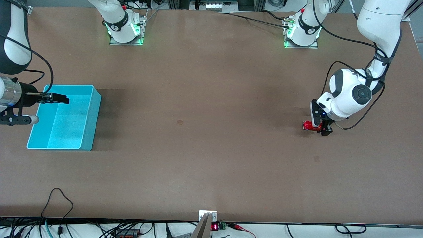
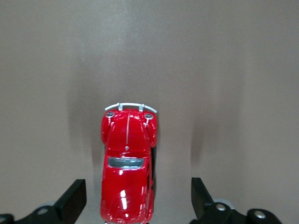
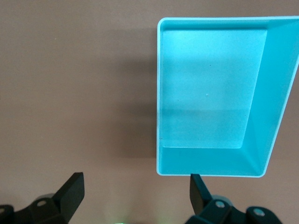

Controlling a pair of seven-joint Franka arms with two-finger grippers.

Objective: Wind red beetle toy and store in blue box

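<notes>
Red and glossy, the red beetle toy (image 2: pixel 127 168) stood on the table (image 1: pixel 205 132) at the left arm's end, between the wide-open, empty left gripper (image 2: pixel 138 200). I judged I should centre it, then close gently. The right gripper (image 3: pixel 135 198) waited, spread and empty, probably above the blue box (image 1: pixel 94 112) rim.

High front camera faces both robot bases across the table (image 1: pixel 205 132). Each wrist camera looks straight down, close, sharing tabletop.
</notes>
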